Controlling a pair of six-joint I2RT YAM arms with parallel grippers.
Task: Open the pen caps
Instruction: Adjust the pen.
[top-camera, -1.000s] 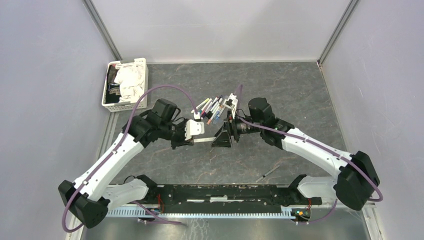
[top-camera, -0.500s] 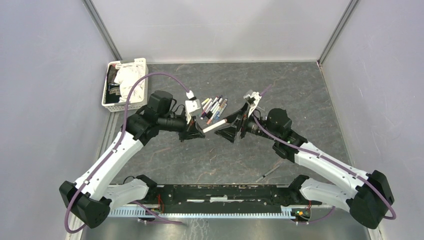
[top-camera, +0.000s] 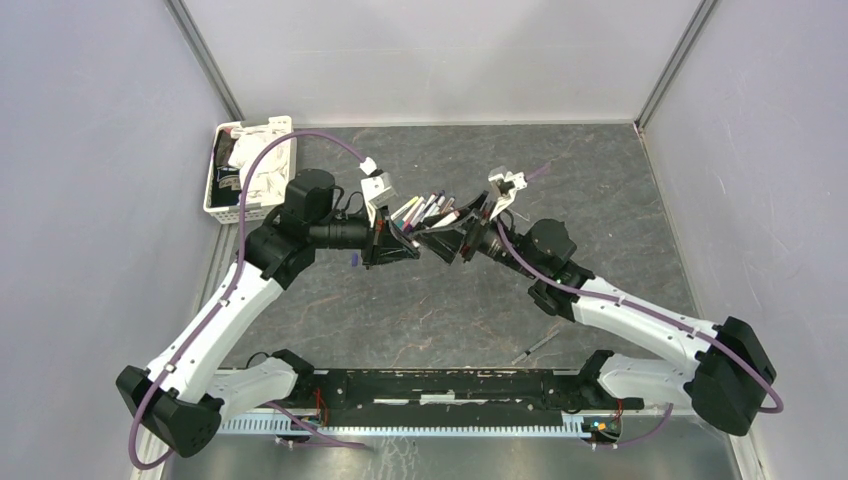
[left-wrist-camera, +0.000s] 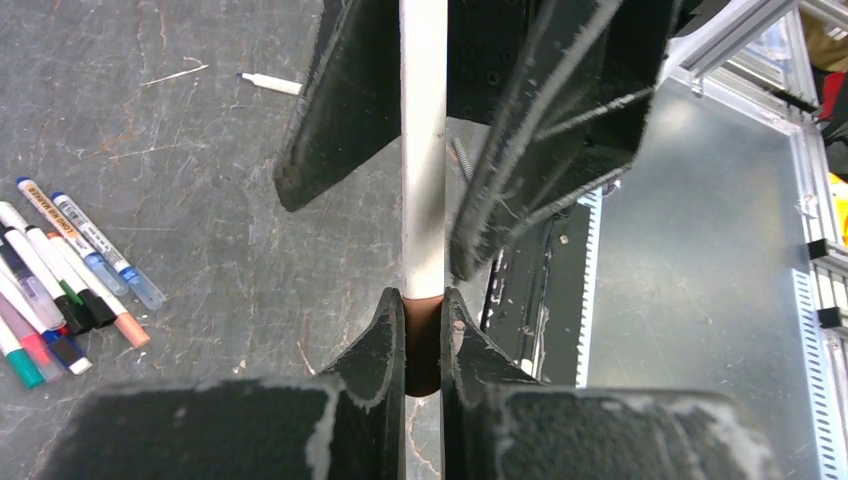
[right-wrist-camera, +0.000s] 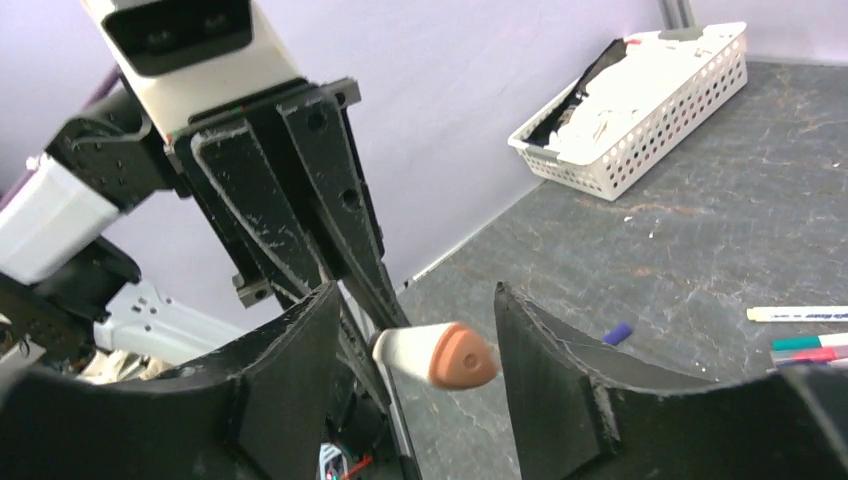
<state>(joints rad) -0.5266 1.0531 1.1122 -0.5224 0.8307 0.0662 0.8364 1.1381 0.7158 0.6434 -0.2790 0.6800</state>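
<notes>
Above the middle of the worktop (top-camera: 420, 320), the left gripper (top-camera: 405, 248) has its jaws clenched on what looks like the brown cap (left-wrist-camera: 423, 350) of a white pen (left-wrist-camera: 423, 150). The right gripper (right-wrist-camera: 418, 292) straddles the barrel's other end, jaws released, gaps either side. I'd say it should clamp the bare barrel squarely, then pull straight along the pen.

You lose the white pen (left-wrist-camera: 424, 150) at the left wrist view's top edge, its brown cap (left-wrist-camera: 423, 350) is half buried inside the left gripper (left-wrist-camera: 423, 297), and the left edge cuts the loose pens (left-wrist-camera: 70, 270).
</notes>
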